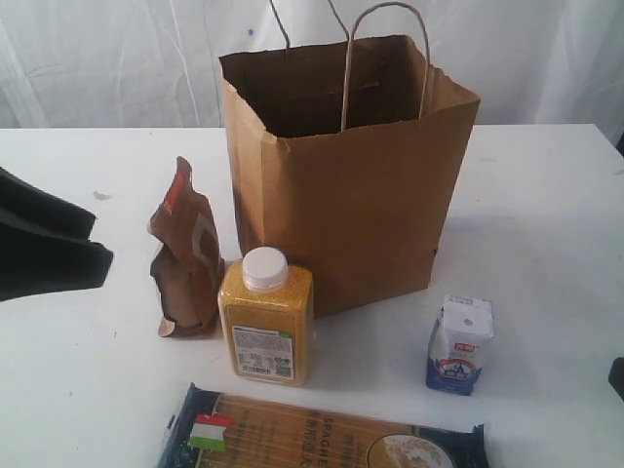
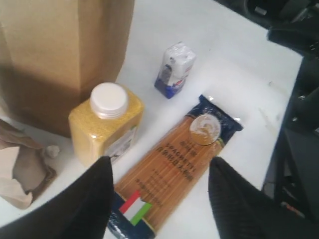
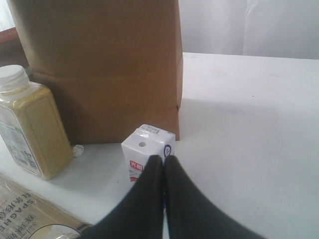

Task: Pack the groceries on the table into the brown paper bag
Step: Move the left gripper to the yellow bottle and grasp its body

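From the exterior camera I see the tall brown kraft paper bag with twisted loop handles [image 1: 351, 195] standing upright and open-mouthed toward the back of the flat white tabletop [image 1: 546, 244]. A crumpled brown pouch with an orange label [image 1: 187, 258] stands just left of the bag. A yellow plastic bottle with a white cap [image 1: 266, 317] is upright in front of the bag's left corner, and a small white-and-blue carton [image 1: 460, 343] stands near its right front. A dark-blue spaghetti pack [image 1: 312, 434] lies flat along the near edge. My left arm [image 1: 44, 244] shows as a dark shape at the left border, off the groceries. On the left wrist camera, the left gripper [image 2: 159, 199] is partly open and empty, its two black fingers [image 2: 84, 204] framing the flag end of the spaghetti pack below them, with the bottle beside one finger. They do not touch the pack. On the right wrist camera, the right gripper [image 3: 163, 164] is pinched fully together with nothing between its fingers. Its tips are high above the table and only overlap the carton in this view, which stands near the bag's corner.
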Controlling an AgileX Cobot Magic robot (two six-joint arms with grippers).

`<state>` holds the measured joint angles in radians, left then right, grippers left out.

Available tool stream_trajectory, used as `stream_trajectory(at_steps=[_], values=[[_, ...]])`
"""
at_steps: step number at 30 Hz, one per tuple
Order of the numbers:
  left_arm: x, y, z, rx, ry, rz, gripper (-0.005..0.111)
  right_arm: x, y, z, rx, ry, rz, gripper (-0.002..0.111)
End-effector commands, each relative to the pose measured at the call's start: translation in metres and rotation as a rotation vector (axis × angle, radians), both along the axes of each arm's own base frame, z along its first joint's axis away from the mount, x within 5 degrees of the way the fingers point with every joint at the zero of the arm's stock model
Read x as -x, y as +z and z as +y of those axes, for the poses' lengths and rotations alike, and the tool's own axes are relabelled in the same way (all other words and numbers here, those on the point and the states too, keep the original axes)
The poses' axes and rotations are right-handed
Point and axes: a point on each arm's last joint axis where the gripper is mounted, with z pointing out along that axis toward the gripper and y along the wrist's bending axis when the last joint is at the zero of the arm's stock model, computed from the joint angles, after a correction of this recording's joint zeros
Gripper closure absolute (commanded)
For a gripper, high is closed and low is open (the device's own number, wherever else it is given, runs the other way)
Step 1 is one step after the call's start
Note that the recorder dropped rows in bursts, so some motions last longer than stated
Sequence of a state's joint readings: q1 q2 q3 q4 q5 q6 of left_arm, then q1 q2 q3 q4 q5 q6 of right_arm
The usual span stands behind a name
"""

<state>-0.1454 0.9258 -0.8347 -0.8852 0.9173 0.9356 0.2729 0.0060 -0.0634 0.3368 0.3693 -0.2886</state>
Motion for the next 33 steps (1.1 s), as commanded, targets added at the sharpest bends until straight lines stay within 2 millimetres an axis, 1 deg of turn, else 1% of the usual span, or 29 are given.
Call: stream_trajectory(at_steps=[1, 8, 15, 22, 25, 29, 33], values=[[-0.024, -0.019, -0.011, -0.042, -0.021, 0.012, 0.046, 0.0, -0.001, 0.0, -0.01, -0.006, -0.002, 0.108], [-0.047, -0.046, -0.035, -0.114, -0.119, -0.012, 0.046, 0.0, -0.001, 0.0, -0.01, -0.006, -0.002, 0.108], [-0.067, -0.066, -0.052, -0.159, -0.1, -0.054, 0.046, 0.0, -0.001, 0.0, -0.01, -0.006, -0.002, 0.108], [-0.084, -0.073, -0.077, -0.2, -0.219, -0.119, 0.046, 0.0, -0.001, 0.0, -0.01, -0.006, -0.002, 0.108], [-0.094, -0.077, -0.083, -0.213, -0.235, -0.13, 0.046, 0.0, -0.001, 0.0, -0.01, -0.006, -0.002, 0.108], [-0.102, -0.087, -0.086, -0.243, -0.28, -0.149, 0.046, 0.0, -0.001, 0.0, -0.01, -0.006, -0.002, 0.108], [-0.106, -0.099, -0.089, -0.27, -0.333, -0.163, 0.036, 0.0, -0.001, 0.0, -0.01, -0.006, -0.002, 0.108]])
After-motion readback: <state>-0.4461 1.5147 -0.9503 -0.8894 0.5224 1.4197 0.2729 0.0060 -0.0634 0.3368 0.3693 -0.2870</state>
